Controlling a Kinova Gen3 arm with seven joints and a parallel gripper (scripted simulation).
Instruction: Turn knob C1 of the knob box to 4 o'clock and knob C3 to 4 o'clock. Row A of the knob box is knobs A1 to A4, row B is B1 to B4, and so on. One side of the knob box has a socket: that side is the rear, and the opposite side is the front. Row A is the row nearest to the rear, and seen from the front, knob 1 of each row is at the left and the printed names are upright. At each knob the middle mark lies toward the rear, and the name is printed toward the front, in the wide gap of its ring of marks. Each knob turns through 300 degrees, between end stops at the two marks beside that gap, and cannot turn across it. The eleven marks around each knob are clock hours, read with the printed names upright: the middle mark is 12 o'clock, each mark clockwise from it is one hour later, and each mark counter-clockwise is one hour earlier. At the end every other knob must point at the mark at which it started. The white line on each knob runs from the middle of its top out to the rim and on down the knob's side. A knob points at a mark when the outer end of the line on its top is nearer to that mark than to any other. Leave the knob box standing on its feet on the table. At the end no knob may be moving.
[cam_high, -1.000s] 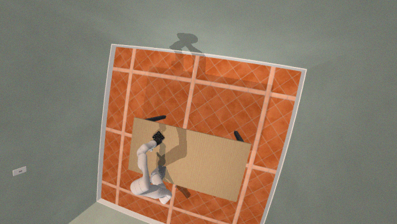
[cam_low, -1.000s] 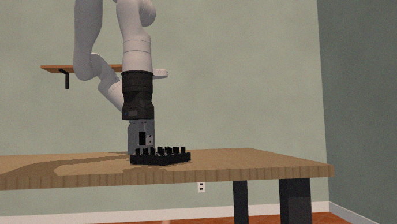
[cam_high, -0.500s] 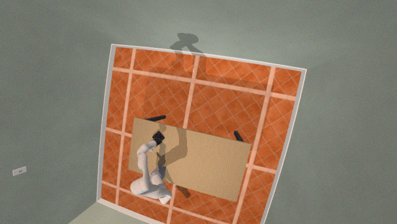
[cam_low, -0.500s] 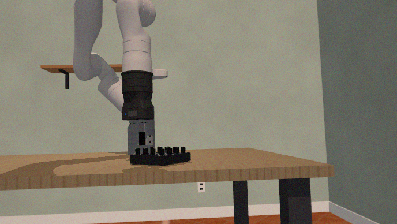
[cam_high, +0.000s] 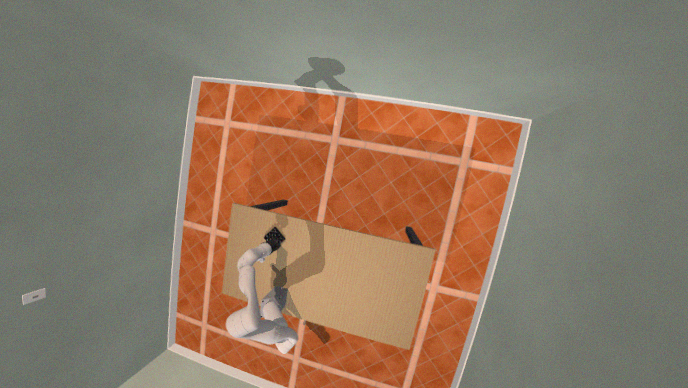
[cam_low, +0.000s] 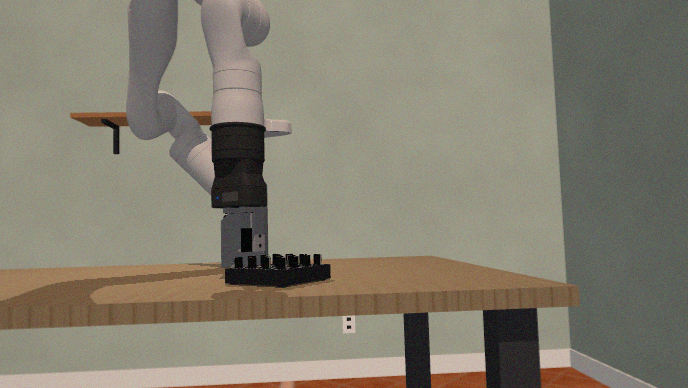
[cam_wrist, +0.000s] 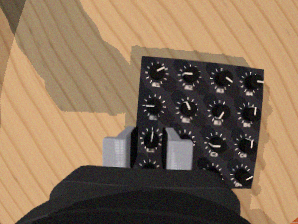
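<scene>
One arm (cam_high: 248, 285) (cam_low: 237, 100) is shown above one table (cam_high: 360, 280) (cam_low: 450, 280), with its single claw (cam_low: 245, 260) (cam_wrist: 149, 141) pointed downward. One black knob box (cam_high: 273, 233) (cam_low: 277, 277) (cam_wrist: 200, 92) is set on the table directly beneath the claw.

Sixteen knobs are laid out in four rows of four; fifteen can be made out at least partly in the wrist view, D2 being hidden by the claw. The claw's two fingers are spread part way, one on each side of C1 (cam_wrist: 151, 139), and marks are seen within the gap; nothing appears to be pinched, though contact low on the knob is poorly shown. The one white line on C1 is pointed toward the rear, at about 12 o'clock.

To the right of the claw in the wrist view, two knobs along the same row, C3 (cam_wrist: 215, 144) is left uncovered, with its line turned leftward, at roughly 9 o'clock. Rows A and B, eight knobs in all, are placed rearward of the claw. Behind the claw in the exterior view, one wooden shelf (cam_low: 87, 118) is mounted on the wall.
</scene>
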